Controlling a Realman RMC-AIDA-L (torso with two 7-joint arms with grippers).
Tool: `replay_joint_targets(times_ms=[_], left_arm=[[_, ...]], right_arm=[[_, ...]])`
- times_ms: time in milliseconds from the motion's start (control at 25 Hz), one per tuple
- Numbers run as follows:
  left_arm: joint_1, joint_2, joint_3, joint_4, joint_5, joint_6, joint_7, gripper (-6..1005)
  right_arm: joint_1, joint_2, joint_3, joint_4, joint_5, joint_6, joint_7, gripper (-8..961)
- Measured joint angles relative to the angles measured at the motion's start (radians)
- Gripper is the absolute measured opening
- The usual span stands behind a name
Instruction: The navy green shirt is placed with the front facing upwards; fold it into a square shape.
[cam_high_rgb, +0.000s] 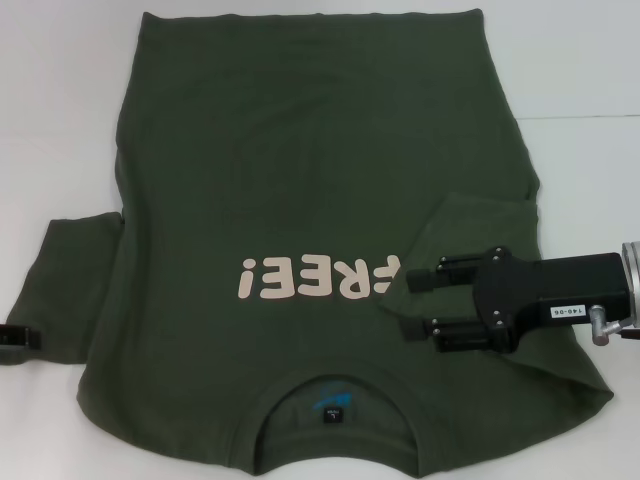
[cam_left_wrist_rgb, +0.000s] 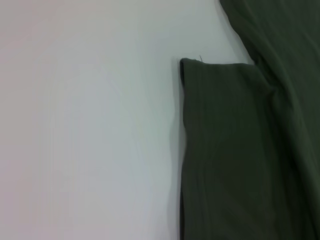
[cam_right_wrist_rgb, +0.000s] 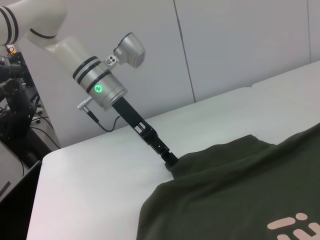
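The navy green shirt (cam_high_rgb: 300, 200) is judged soft and limp. The right gripper (cam_high_rgb: 412, 300), jaws wide, is seen over its folded-in sleeve; the left gripper (cam_high_rgb: 25, 338) is at the other sleeve's hem, jaws' state cannot be told.

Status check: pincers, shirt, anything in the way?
Right pincer open over the folded-in right sleeve. Left pincer down at the left sleeve's edge, grip unclear. Shirt flat, print up, left sleeve out. Nothing in the way.
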Motion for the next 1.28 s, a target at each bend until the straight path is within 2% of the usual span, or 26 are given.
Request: replay_joint_targets(times_ms=[600,1160,1280], left_arm=[[-0.027,0.003,-0.002,-0.035,-0.010,0.007,-0.001,675],[-0.036,0.001,0.010,-0.042,-0.011,0.001,-0.002,603],[-0.040,0.000,0.015,-0.050,-0.005,0.001,-0.002,551]], right_arm=[[0.000,-0.002,0.000,0.000,-0.006,0.007,0.000,672],[-0.005,-0.002,0.000,0.000,-0.002,0.009,0.000,672],[-0.005,-0.002,0.000,0.000,-0.001,0.008,0.000,672]])
